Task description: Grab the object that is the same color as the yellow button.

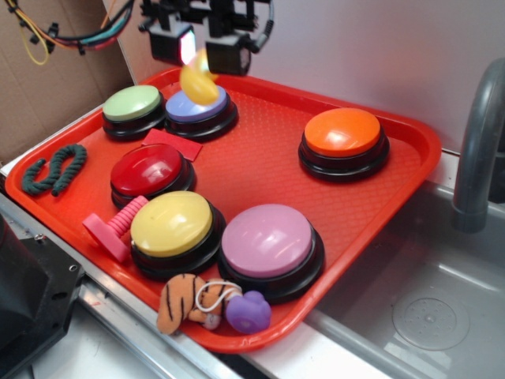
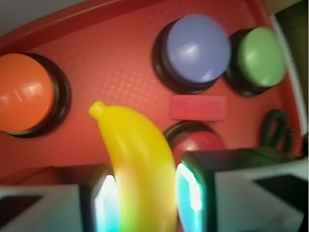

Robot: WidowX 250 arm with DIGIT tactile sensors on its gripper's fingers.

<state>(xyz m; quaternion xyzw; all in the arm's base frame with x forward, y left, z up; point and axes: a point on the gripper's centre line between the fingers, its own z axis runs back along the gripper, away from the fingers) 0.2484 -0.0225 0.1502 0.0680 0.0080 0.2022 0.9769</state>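
The gripper (image 2: 145, 198) grasps the yellow banana (image 2: 137, 164) between both jaws, lifted above the red tray (image 1: 260, 166). Behind the jaws sits the blue-purple button (image 1: 197, 110), the green button (image 1: 132, 104) beside it. The yellow button (image 1: 171, 223) lies well apart, near the tray's front edge.
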